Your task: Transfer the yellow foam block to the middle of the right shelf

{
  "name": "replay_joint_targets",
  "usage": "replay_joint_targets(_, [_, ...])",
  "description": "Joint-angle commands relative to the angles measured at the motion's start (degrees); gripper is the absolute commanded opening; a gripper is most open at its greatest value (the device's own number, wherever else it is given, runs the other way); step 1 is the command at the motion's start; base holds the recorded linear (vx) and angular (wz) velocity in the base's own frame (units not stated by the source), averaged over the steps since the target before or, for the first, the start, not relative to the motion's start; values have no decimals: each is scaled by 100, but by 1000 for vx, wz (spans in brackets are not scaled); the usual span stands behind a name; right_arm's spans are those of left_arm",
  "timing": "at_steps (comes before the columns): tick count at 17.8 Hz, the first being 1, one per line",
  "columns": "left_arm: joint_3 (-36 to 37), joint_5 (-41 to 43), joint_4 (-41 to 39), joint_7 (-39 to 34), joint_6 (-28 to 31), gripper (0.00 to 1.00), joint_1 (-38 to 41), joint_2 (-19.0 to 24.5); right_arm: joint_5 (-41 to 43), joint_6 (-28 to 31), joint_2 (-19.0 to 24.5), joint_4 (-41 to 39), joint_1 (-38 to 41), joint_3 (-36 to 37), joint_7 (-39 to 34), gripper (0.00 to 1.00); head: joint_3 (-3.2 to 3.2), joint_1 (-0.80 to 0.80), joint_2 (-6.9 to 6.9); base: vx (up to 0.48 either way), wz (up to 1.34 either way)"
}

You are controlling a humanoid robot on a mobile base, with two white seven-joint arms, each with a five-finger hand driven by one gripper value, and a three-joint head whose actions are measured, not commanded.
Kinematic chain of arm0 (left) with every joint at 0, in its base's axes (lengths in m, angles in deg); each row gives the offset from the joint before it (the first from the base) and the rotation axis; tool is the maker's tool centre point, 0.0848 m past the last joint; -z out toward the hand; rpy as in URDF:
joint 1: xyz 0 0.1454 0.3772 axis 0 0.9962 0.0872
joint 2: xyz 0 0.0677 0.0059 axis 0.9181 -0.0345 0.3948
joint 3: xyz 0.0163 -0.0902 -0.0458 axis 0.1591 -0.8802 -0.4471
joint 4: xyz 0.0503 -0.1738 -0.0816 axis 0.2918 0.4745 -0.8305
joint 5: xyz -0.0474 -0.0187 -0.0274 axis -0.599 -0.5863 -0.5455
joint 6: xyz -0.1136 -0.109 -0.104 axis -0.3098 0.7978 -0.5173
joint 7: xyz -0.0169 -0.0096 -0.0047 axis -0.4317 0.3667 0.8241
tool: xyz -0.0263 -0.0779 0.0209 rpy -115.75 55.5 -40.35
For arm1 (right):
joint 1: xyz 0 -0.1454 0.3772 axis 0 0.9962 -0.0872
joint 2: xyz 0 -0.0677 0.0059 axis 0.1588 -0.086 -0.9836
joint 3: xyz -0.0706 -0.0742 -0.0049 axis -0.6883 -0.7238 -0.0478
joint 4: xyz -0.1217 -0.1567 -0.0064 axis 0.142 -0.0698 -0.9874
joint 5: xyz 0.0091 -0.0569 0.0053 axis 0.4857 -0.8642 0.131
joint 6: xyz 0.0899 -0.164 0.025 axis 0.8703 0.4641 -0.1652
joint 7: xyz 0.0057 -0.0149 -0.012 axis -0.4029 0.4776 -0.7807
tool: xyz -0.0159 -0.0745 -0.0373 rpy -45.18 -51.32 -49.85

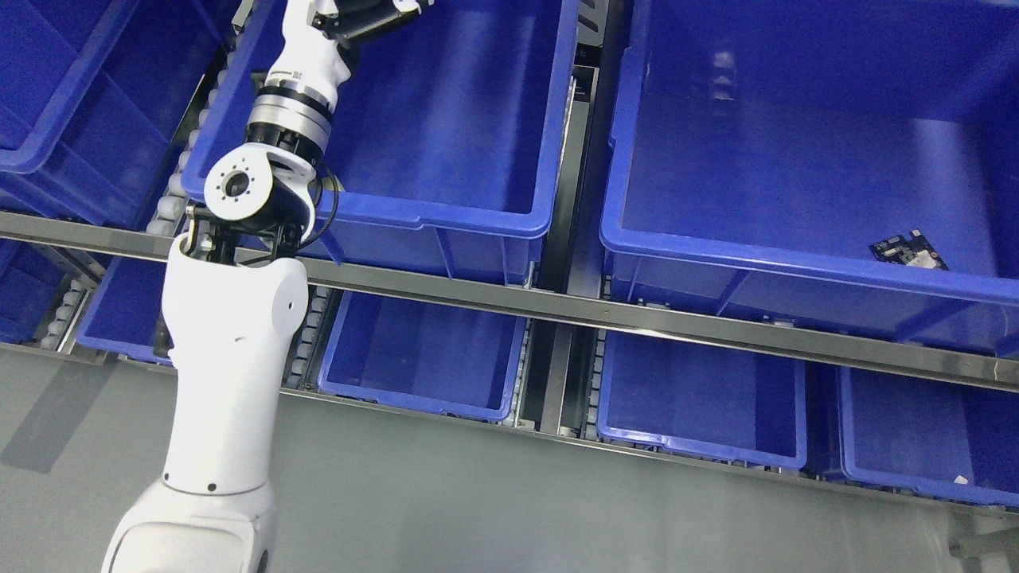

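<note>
The left hand [368, 17] is cut off by the top edge, so I cannot tell whether its fingers are spread or curled. Its arm [227, 342] reaches up into the upper left bin [446, 211]. A bit of the yellow foam block shows beside the arm. The upper right bin [796, 255] holds 1 dark circuit board [909, 251]. A clean step likely needs the wrist lifted clear of the bin rim before swinging right.
</note>
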Motion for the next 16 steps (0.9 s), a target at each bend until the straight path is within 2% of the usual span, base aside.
replay_joint_targets(1, [-312,-2,-1104,20,-263,100,684,100,8,-2,-100,-100,-9,0,2,100,0,0,0,0,0])
replay_joint_targets(6, [-339,-2,-1104,196,-765,100,1106,100,8,-2,-100,-100,-18,0,2,100,0,0,0,-4,-5])
replay_joint_targets(16, [-506,-2,-1086,196,-757,100,1379,100,8,-2,-100,-100,-9,0,2,100,0,0,0,0,0])
